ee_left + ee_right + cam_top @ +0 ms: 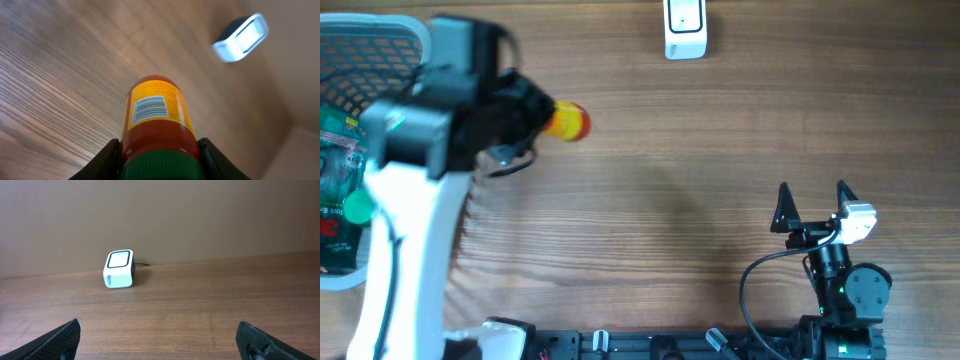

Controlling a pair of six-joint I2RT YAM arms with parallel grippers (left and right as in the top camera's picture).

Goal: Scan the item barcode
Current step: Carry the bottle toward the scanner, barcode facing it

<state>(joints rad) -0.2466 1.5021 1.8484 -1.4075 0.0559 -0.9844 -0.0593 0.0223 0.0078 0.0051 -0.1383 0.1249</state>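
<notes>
Left tool [160, 162]: clamped on the cap end of a bottle [155, 120], one black finger on each side, just below the green cap [160, 167].
Bottle: red body, yellow label [156, 104]; it sticks out of the tool away from the left wrist camera, base end outward.
Barcode [149, 108]: white patch with black bars on the yellow label, turned toward the left wrist camera.
Bottle's place: far-left part of the scene, just right of the basket [380, 45] and well left of the scanner [685, 28]; in the overhead view its base points right.
Scanner: small white box with a pale window, standing at the far edge of the worktop [670, 150], a little right of centre, well apart from the bottle.
Right tool [813, 195]: fingers spread wide apart with nothing between them, near-right part of the worktop, facing the scanner across bare wood.
Basket: grey mesh, far-left corner, partly hidden by the left arm; it holds packets with green and red print, too blurred to name.
Worktop: brown wood grain.
</notes>
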